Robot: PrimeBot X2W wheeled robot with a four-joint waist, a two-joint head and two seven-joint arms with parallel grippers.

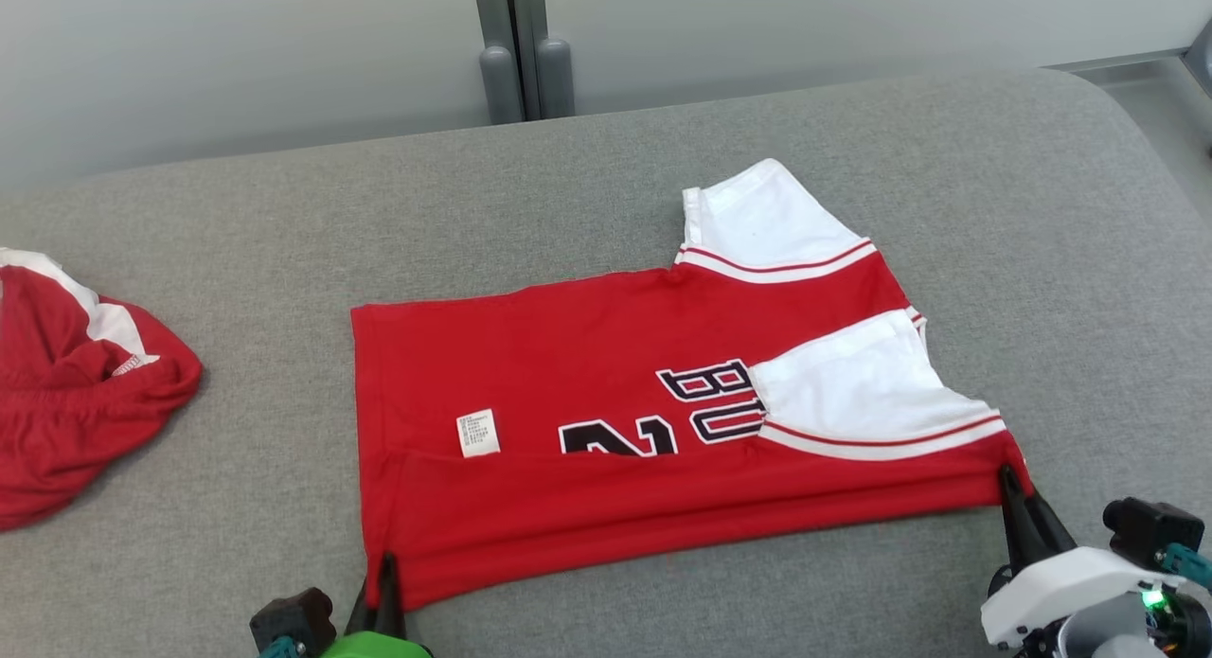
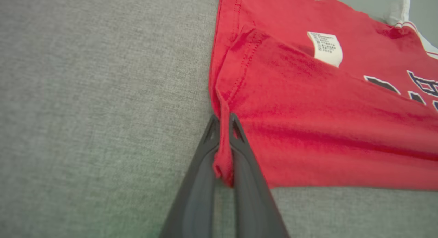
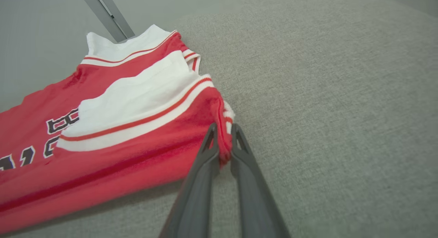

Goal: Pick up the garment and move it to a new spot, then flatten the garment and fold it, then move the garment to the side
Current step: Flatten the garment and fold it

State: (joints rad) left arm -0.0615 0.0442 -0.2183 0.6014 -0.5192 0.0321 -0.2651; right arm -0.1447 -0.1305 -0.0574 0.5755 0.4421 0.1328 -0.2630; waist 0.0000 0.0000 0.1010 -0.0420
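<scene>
A red jersey [image 1: 606, 374] with white sleeves and dark lettering lies spread on the grey cushion, its near edge folded over toward the middle. My left gripper [image 1: 386, 568] is shut on the near left corner of the folded edge; the left wrist view shows red cloth [image 2: 224, 142] pinched between the dark fingers [image 2: 205, 169]. At the near right corner, below a white sleeve [image 1: 866, 383], my right gripper [image 1: 1011, 483] is shut on the cloth. The right wrist view shows that corner [image 3: 224, 135] held between the two fingers. A white care label [image 1: 478, 434] faces up.
A second red and white garment [image 1: 66, 383] lies bunched at the cushion's left edge. The grey cushion [image 1: 237, 260] stretches bare behind and to the right of the jersey. A grey wall with a vertical post [image 1: 521, 43] stands behind.
</scene>
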